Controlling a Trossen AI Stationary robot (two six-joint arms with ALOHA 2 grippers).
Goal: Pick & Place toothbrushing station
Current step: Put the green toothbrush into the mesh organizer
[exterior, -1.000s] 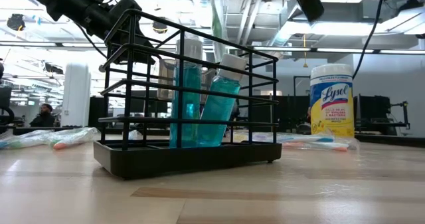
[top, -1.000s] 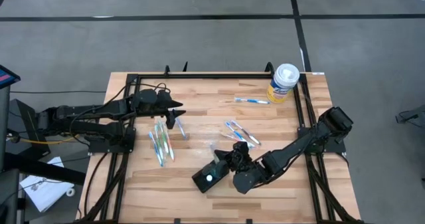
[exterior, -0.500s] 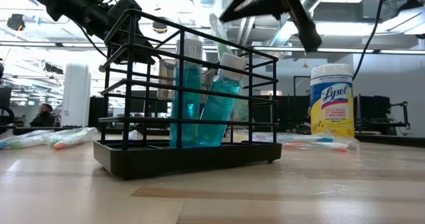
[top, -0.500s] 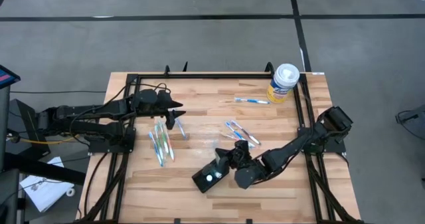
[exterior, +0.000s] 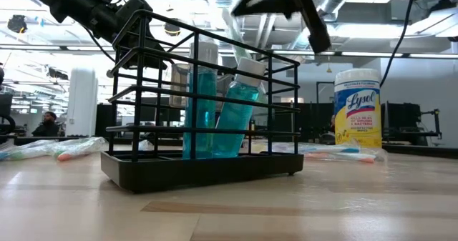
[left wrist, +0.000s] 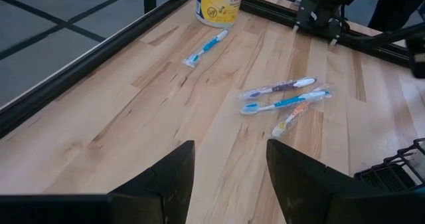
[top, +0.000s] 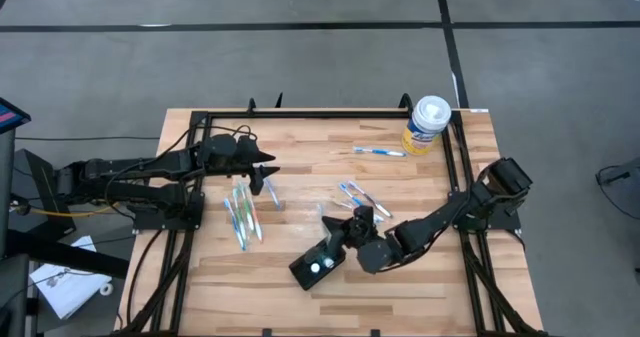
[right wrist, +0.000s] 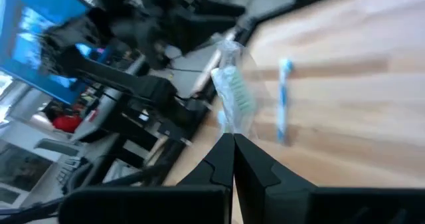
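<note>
Where the toothbrushing station (top: 318,262) hides its tip, right tool (top: 350,229) grips wrapped toothbrush (right wrist: 234,98), left tool (top: 268,190) wide.

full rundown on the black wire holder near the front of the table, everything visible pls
The holder is a black wire rack on a solid flat base, standing upright on the wooden table. From above it sits angled near the front edge. Inside, two bottles of blue liquid with pale caps: one upright, one leaning. The right gripper, shut on a wrapped toothbrush, hangs right over it; contact with the rack cannot be made out.
</note>
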